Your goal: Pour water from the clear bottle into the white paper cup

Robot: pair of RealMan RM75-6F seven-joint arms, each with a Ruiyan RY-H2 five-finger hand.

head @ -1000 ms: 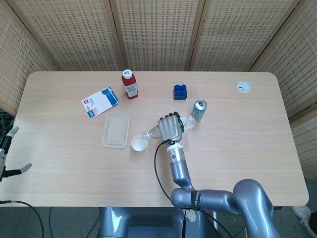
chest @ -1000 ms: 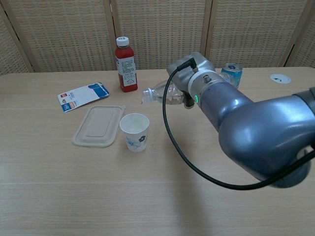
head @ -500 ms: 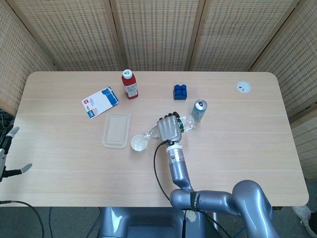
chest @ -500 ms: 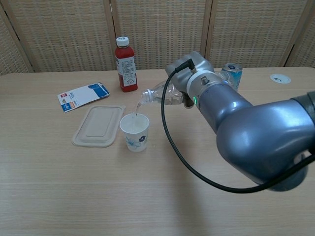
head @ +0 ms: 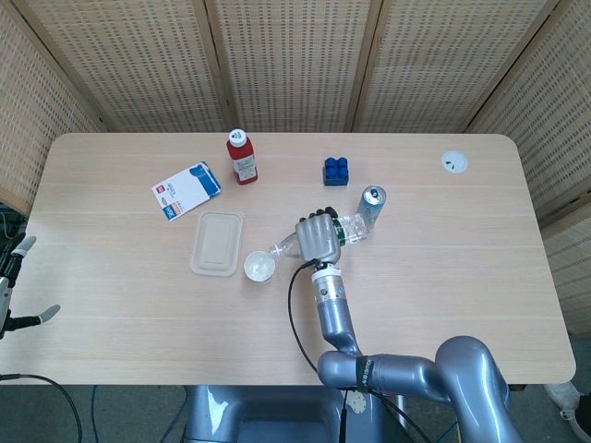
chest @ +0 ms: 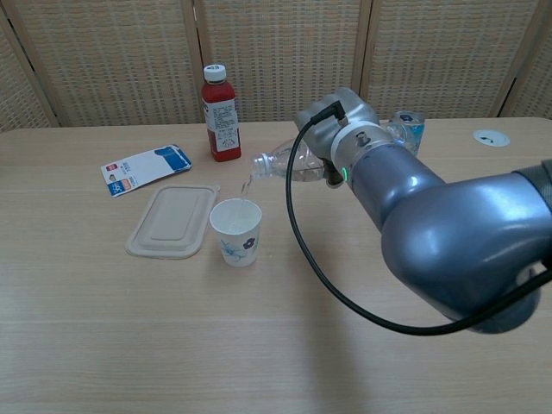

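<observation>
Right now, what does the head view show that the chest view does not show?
Only the head view shows the blue blocks and the idle left hand off the table's left edge. Only the chest view shows the thin water stream falling into the cup. Both show the right hand tilting the clear bottle over the white paper cup, and the red bottle.

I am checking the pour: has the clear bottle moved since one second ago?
Yes. The clear bottle has shifted slightly: its mouth has moved a little away from the white paper cup, which stands in place.

The left robot hand (head: 17, 277) (fingertips only) is cut off.
</observation>
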